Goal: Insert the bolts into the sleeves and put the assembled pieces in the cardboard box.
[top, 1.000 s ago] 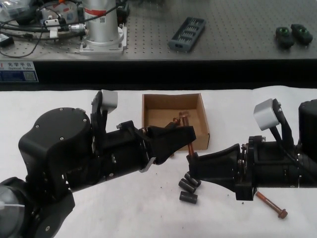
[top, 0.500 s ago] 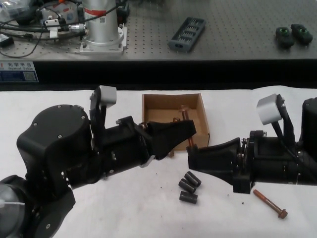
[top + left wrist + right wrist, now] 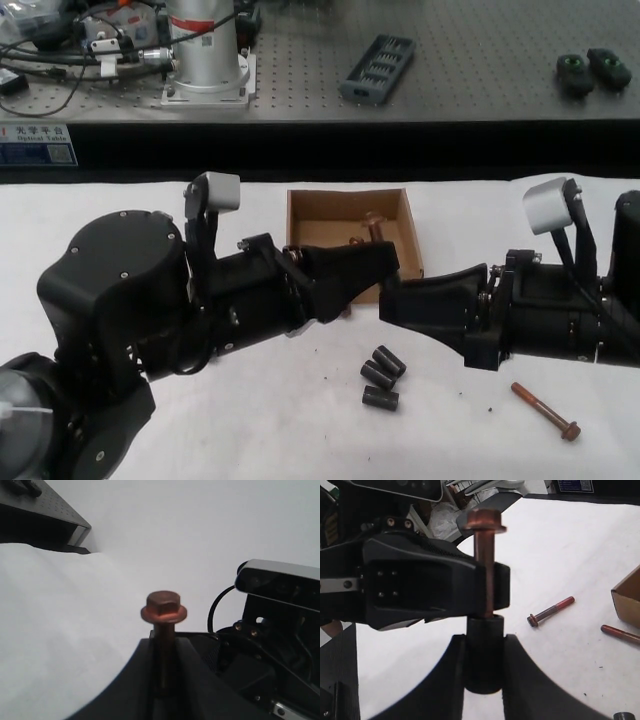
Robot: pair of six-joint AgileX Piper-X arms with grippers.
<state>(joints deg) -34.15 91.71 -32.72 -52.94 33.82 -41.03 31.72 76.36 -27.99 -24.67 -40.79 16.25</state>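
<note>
- The left hand [image 3: 380, 266] is clamping a copper-coloured bolt [image 3: 484, 555] by its shank, head upward. The right hand [image 3: 392, 298] is gripping a black sleeve [image 3: 484, 652] directly beneath it.
- Over the last second the right hand has been rising slightly, already high above the table. It is now meeting the left hand just in front of the near wall of the cardboard box [image 3: 300, 215].
- The stretch of shank that was showing between the two hands a second ago is now being hidden as the gap closes.
- In the right wrist view the bolt's tip is sitting inside the sleeve, with part of the shank standing above it.
- The right arm's lift is also uncovering a spare bolt [image 3: 545, 411] lying on the bench [image 3: 250, 430], to the right of the loose sleeves.
- The insertion is judged to be well under way. The two axes are looking lined up, so what remains is sliding the parts fully together.
- The box is already holding at least one bolt [image 3: 372, 226], so more pieces are waiting after this one.
</note>
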